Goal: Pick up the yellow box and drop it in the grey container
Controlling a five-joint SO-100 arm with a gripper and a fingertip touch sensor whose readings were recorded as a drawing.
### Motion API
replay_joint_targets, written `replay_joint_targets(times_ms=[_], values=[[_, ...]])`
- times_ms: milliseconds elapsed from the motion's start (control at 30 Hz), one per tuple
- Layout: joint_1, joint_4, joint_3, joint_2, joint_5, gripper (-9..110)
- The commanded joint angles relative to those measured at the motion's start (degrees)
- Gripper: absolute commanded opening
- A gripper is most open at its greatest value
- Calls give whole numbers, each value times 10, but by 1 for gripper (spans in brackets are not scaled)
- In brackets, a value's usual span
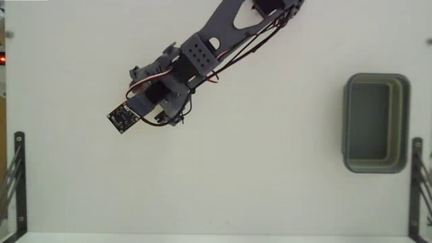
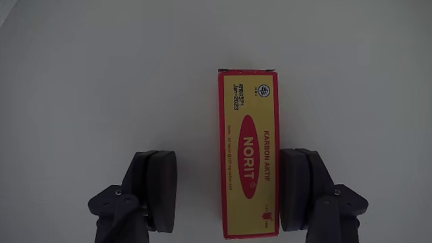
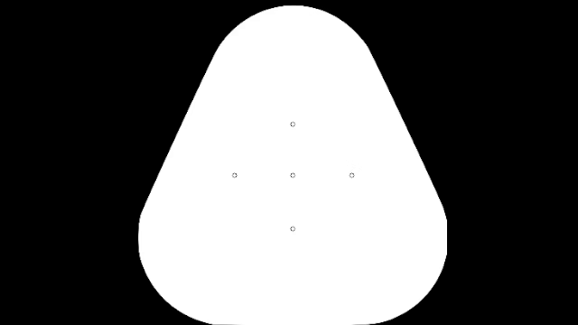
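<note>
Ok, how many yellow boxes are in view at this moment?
1. The yellow box lies flat on the white table in the wrist view, between the open gripper fingers. The fixed view hides it under the arm.

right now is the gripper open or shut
Open: in the wrist view the gripper pads stand wide apart, the yellow box lying flat between them, nearer the right pad.

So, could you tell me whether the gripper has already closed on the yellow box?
No, the gripper is open, with a gap left of the yellow box.
</note>
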Motion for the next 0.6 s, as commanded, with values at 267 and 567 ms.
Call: replay_joint_targets(times_ms=[267, 567], values=[[13, -5, 0, 22, 3, 86], [13, -5, 0, 22, 3, 84]])
